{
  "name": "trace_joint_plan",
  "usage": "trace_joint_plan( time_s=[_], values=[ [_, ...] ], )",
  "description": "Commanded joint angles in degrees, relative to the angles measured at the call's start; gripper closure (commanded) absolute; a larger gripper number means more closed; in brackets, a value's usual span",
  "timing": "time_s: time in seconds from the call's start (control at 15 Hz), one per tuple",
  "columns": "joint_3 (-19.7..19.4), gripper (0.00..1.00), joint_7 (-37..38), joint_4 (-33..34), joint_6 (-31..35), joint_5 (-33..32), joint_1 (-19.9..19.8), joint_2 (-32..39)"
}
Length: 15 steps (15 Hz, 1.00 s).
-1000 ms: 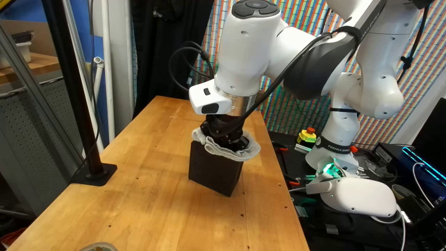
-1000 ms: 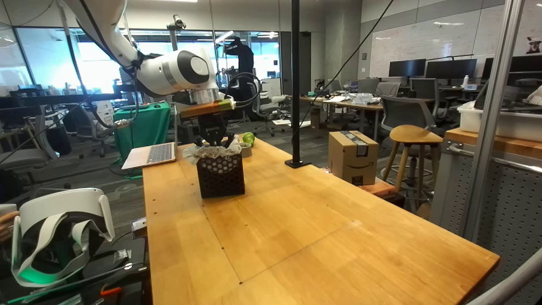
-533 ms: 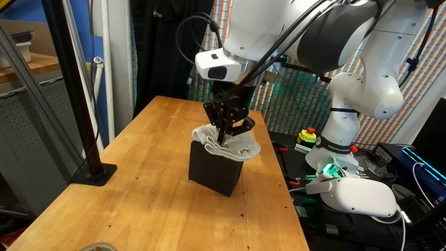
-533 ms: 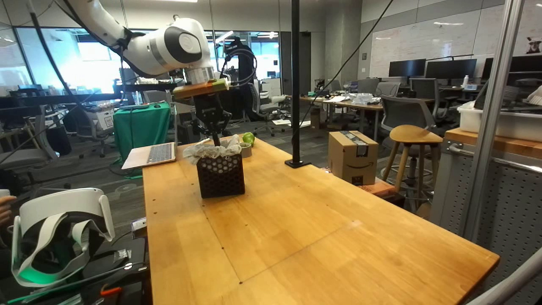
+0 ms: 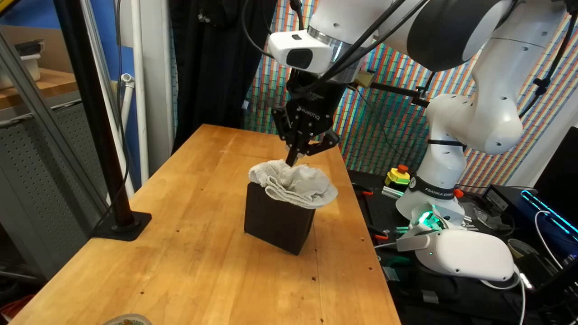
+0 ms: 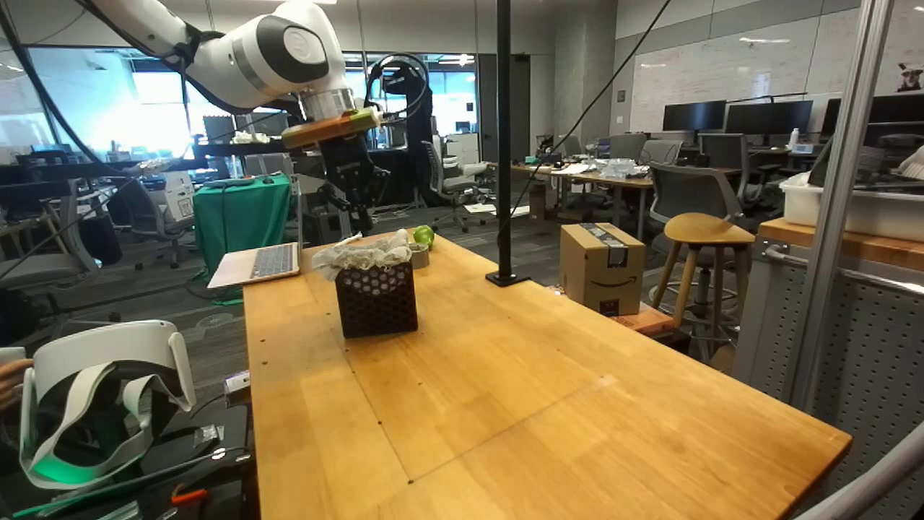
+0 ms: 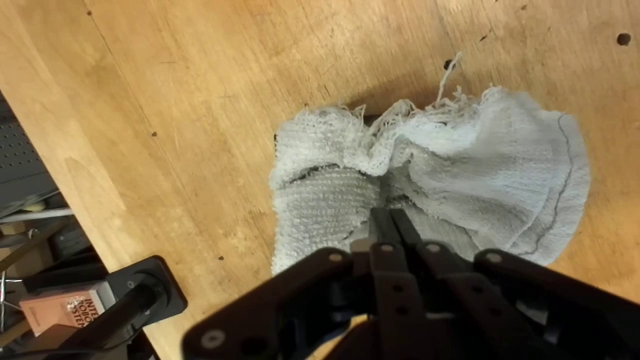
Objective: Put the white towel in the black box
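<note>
The black box (image 5: 275, 221) stands upright on the wooden table, and its perforated side (image 6: 379, 303) shows in an exterior view. The white towel (image 5: 300, 183) lies bunched over its top in both exterior views (image 6: 364, 256), with edges draped outside the rim. Part of it shows through the box's holes. In the wrist view the towel (image 7: 325, 200) covers nearly all of the box. My gripper (image 5: 292, 161) is above the towel, pointing down, with its fingertips (image 7: 389, 215) together and nothing between them. An exterior view shows the gripper (image 6: 363, 224) a little above the towel.
A laptop (image 6: 268, 263), a green round object (image 6: 424, 235) and a grey roll (image 6: 419, 256) sit at one table end. A black pole (image 5: 101, 135) stands at the table's long edge. A round dish (image 5: 128, 320) shows at the frame's bottom.
My gripper has risen from inside the towel to above it, and its fingers are now clear of the cloth. The towel and box have stayed in place.
</note>
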Motion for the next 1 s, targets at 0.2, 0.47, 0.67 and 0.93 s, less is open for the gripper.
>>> trace_joint_plan(
  time_s=[0.2, 0.47, 0.67, 0.93],
  values=[
    [-0.3, 0.95, 0.4, -2.0, 1.0, 0.7, -0.1, 2.4],
    [-0.2, 0.96, 0.5, -0.9, 0.8, 1.0, -0.3, 7.2],
    [0.0, 0.96, 0.6, 1.1, 0.4, 1.1, -0.3, 11.5],
    [-0.4, 0.97, 2.3, 4.7, -1.3, 0.0, -0.5, 18.4]
  ],
)
